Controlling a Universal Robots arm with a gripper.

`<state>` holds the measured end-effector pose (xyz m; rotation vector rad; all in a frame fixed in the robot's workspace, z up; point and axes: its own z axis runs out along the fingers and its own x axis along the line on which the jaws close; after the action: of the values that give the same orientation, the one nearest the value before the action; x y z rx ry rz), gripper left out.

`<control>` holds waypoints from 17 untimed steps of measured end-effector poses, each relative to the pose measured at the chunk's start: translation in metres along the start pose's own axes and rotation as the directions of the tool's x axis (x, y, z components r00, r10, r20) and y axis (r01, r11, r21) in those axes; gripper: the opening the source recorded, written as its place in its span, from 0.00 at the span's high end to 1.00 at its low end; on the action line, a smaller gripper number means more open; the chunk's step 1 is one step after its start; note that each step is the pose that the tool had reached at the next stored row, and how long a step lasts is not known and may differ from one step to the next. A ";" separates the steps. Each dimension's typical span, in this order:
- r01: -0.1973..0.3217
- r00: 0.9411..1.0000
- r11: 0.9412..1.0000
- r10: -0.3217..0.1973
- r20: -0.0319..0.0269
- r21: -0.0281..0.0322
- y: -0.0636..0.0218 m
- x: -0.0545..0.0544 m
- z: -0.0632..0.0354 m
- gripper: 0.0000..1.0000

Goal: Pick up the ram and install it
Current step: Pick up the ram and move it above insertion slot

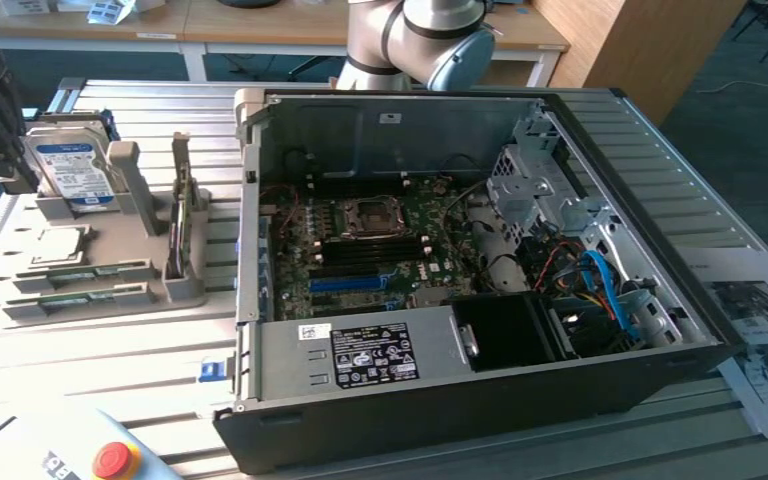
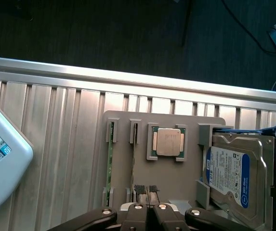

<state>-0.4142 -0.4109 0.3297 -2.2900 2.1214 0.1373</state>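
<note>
On the ribbed desk [image 1: 117,390], a gray holder [image 2: 123,120] — slots and pockets cut for parts. In the holder's end slot, on edge: the ram [image 2: 110,159], green, untouched. In the next slot toward the holder's middle: a second stick [image 2: 134,144]. In the holder's square middle pocket, lying flat: a silver processor chip [image 2: 166,142]. At the holder's other end, propped upright: a hard drive [image 2: 229,175] with a blue-white label. Over the holder's edge, by the end of the second stick: the pincer [image 2: 146,188], pressed fully together, gripping nothing (height over the holder hard to judge). Beside the holder, toward the exterior view's right: an open computer case [image 1: 491,400] — motherboard [image 1: 384,250], power supply [image 1: 371,355] and blue cable [image 1: 600,282] inside.
</note>
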 end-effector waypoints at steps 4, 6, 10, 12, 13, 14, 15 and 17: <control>0.000 1.000 1.000 0.000 0.000 0.000 0.0000 0.000 0.0000 0.89; 0.000 1.000 1.000 0.000 0.000 0.000 0.0000 0.000 0.0000 0.83; 0.000 1.000 1.000 0.000 0.000 0.000 0.0000 0.000 0.0000 0.76; 0.000 1.000 1.000 0.000 0.000 0.000 0.0000 0.000 0.0000 0.76; 0.000 1.000 1.000 0.000 0.000 0.000 0.0000 0.000 0.0000 0.76; 0.000 1.000 1.000 0.000 0.000 0.000 0.0000 0.000 0.0000 0.76; 0.000 1.000 1.000 0.000 0.000 0.000 0.0000 0.000 0.0000 0.76; 0.000 1.000 1.000 0.000 0.000 0.000 0.0000 0.000 0.0000 0.75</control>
<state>-0.4142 -0.4109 0.3297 -2.2900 2.1214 0.1372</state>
